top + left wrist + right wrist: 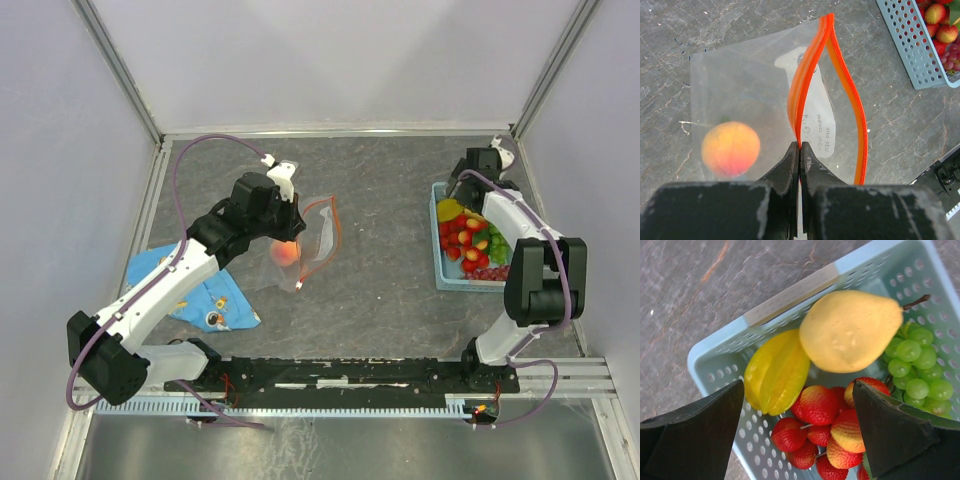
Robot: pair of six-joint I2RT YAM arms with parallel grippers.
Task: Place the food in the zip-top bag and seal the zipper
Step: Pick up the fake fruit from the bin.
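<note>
The clear zip-top bag point(318, 232) lies left of centre with its mouth open, and an orange-pink peach point(284, 254) shows inside it. My left gripper point(291, 213) is shut on one side of the orange-red zipper strip point(807, 82), and the other side point(855, 110) bows away. The peach point(730, 149) lies behind the plastic, left of my left gripper point(800, 146). My right gripper point(799, 387) is open and empty, hanging over the food in the basket: a yellow pear point(850, 330), a yellow starfruit point(776, 371), red strawberries point(815, 405) and green grapes point(920, 365).
The light-blue basket point(440, 262) stands at the right with the fruit in it; its rim point(790, 295) and corner point(910, 45) show in the wrist views. A blue patterned cloth point(215, 300) lies at the near left under the left arm. Walls close in the table.
</note>
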